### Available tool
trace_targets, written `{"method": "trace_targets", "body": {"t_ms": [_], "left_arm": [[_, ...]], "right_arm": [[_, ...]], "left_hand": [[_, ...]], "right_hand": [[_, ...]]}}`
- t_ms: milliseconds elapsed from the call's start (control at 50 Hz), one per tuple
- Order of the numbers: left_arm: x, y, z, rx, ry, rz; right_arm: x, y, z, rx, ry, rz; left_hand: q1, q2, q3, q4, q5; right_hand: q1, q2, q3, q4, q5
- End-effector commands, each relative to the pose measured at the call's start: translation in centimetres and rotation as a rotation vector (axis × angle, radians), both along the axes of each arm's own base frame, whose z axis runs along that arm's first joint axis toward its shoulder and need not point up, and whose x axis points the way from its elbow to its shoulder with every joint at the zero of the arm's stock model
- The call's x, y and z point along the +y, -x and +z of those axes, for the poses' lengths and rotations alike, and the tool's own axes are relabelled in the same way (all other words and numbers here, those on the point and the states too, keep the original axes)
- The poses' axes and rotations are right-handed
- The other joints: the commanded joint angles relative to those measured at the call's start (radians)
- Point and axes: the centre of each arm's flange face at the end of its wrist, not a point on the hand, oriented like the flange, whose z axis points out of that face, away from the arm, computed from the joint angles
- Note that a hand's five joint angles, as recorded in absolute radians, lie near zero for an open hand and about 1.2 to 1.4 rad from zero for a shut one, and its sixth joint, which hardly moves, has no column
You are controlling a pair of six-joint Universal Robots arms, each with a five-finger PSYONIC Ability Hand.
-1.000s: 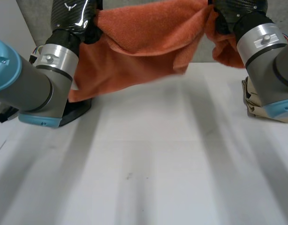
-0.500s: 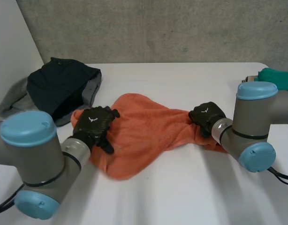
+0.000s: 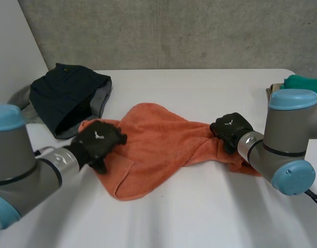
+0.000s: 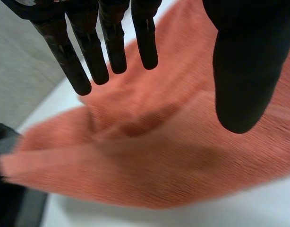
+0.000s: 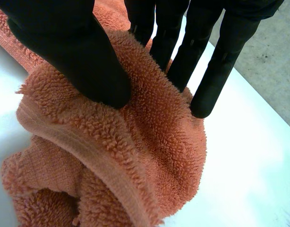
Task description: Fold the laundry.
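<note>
Left robot hand (image 3: pixel 99 140) is spread wide over the orange towel (image 3: pixel 158 138), whose end is pinched by the right robot hand (image 3: pixel 230 129).

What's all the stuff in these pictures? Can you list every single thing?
Towel: one, orange, crumpled in the middle of the table.
Dark garment: one, navy, bunched at the table's far left.
Grey cloth: one, grey, peeking out beside the dark garment.
Green thing: one, green, at the table's far right edge; too little shows to say what it is.
Table: one, white, under everything.
Wall: one, grey, behind the table.
Left arm: one, grey with a light-blue cap.
Right arm: one, grey with light-blue caps.
Left hand: one, black, open over the towel's left edge.
Right hand: one, black, pinching a fold at the towel's right end.
</note>
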Motion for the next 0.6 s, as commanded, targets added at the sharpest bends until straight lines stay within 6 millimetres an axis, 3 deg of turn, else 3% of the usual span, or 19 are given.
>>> {"method": "trace_targets", "body": {"t_ms": [20, 160, 240, 260, 380, 480, 500, 600], "left_arm": [[0.6, 1.2, -2.8, -0.068, -0.04, -0.055], [0.0, 1.6, -3.8, -0.075, -0.054, -0.059], [-0.4, 1.8, -4.1, -0.077, -0.043, -0.057], [-0.6, 2.0, -3.9, -0.069, -0.017, -0.047], [-1.5, 2.3, -2.5, -0.058, 0.109, 0.018], [-1.4, 2.0, -0.2, -0.041, 0.164, 0.045], [-1.1, 1.8, 1.3, -0.028, 0.193, 0.05], [0.3, 0.8, 7.4, 0.054, 0.291, 0.08]], "right_arm": [[0.1, 0.0, -0.2, 0.004, -0.006, 0.001], [0.3, 0.1, -0.5, 0.008, -0.014, 0.002], [0.3, 0.1, -0.5, 0.01, -0.014, 0.001], [0.3, 0.2, -0.5, 0.01, -0.013, 0.0], [0.0, 0.3, -0.2, 0.009, -0.005, -0.006], [-0.2, 0.7, 0.8, 0.02, 0.0, -0.018], [-0.1, 0.8, 1.2, 0.026, 0.002, -0.016], [1.2, 2.6, 6.6, 0.132, 0.044, -0.001]], "left_hand": [[0.147, 0.154, 0.153, 0.152, 0.148], [0.159, 0.166, 0.165, 0.163, 0.159], [0.7, 0.708, 0.707, 0.705, 0.701], [0.925, 0.933, 0.932, 0.93, 0.926], [0.927, 0.935, 0.934, 0.932, 0.928], [0.927, 0.935, 0.934, 0.932, 0.928], [0.927, 0.935, 0.934, 0.932, 0.928], [0.927, 0.935, 0.934, 0.932, 0.928]], "right_hand": [[0.356, 0.233, 0.211, 0.198, 0.238], [0.356, 0.233, 0.211, 0.198, 0.238], [0.356, 0.233, 0.211, 0.198, 0.238], [0.356, 0.233, 0.211, 0.198, 0.238], [0.356, 0.233, 0.211, 0.198, 0.238], [0.356, 0.233, 0.211, 0.198, 0.238], [0.356, 0.233, 0.211, 0.198, 0.238], [0.356, 0.233, 0.211, 0.198, 0.238]]}}
